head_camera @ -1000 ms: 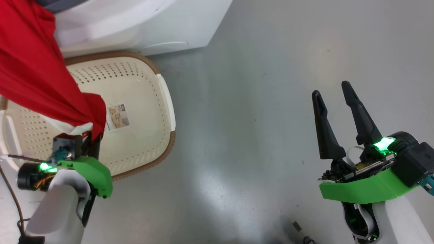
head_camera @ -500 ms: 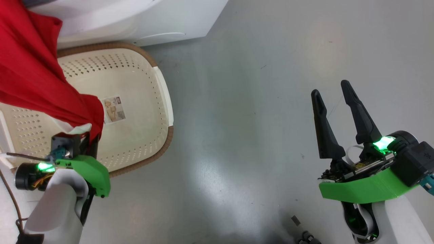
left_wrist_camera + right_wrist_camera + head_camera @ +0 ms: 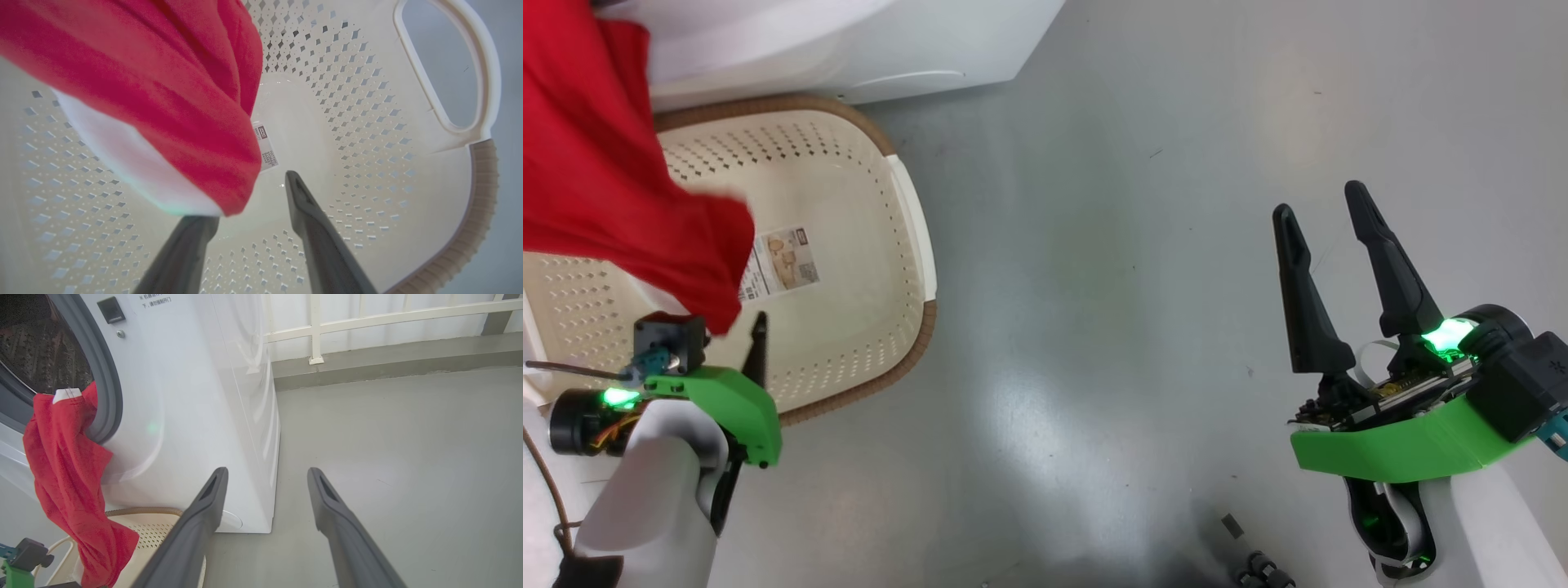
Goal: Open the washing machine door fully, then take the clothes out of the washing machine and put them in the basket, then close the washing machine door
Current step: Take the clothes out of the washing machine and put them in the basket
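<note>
At the left end of a bare grey floor (image 3: 1135,245) stands the washing machine (image 3: 196,396), a big white box with its round opening uncovered. A grey rubber ring (image 3: 108,375) frames the opening, and the dark perforated drum (image 3: 45,351) shows behind it.

The clothes (image 3: 69,457), a long bright red garment with a white part, hang out of the drum mouth. They trail over the ring and down the machine's front, and their lower end dangles over the inside of the basket (image 3: 866,327).

The basket is cream-white perforated plastic with a brown woven-look rim. It sits on the floor right at the foot of the machine's front, and a paper label (image 3: 776,261) lies on its bottom.

The left gripper (image 3: 253,200) hovers over the near side of the basket, pointing down into it. Its two dark fingers stand apart with nothing between them. The garment's red and white end hangs just in front of one fingertip; whether it touches cannot be told.

The right gripper (image 3: 1320,204) is held well apart from the basket, above the open floor to the right. Its fingers are spread wide and hold nothing.
</note>
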Controlling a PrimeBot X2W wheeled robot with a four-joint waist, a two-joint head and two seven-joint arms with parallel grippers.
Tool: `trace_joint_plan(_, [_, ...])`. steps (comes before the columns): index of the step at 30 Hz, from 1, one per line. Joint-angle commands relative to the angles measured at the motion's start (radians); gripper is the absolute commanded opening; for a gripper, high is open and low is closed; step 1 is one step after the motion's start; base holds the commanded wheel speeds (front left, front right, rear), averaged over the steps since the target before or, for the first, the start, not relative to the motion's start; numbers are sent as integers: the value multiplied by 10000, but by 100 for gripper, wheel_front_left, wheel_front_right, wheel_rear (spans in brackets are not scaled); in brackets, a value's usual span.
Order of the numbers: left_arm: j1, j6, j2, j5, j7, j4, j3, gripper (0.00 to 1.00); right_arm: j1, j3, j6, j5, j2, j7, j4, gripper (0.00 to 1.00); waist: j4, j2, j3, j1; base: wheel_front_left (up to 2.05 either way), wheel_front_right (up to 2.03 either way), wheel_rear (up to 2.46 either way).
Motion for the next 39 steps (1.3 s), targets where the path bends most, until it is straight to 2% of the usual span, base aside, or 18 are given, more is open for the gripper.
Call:
trace_joint_plan(1, [78, 92, 254, 94, -78, 1, 290, 100, 39, 224, 63, 42, -81, -63, -237, 100, 2, -1, 10, 0, 0, 0, 0])
trace_joint_plan(20, [386, 133, 239, -279, -78, -754, 1191, 100, 32, 156, 63, 91, -81, -63, -150, 100, 180, -1, -121, 0, 0, 0, 0])
trace_joint_plan(32, [1197, 188, 98, -410, -78, -2312, 2051, 100, 104, 120, 63, 94, -81, -63, -78, 100, 411, -1, -408, 0, 0, 0, 0])
trace_joint_plan(39, [1784, 169, -121, -438, -78, -3905, 2648, 100, 181, 105, 63, 66, -81, -63, -64, 100, 513, -1, -578, 0, 0, 0, 0])
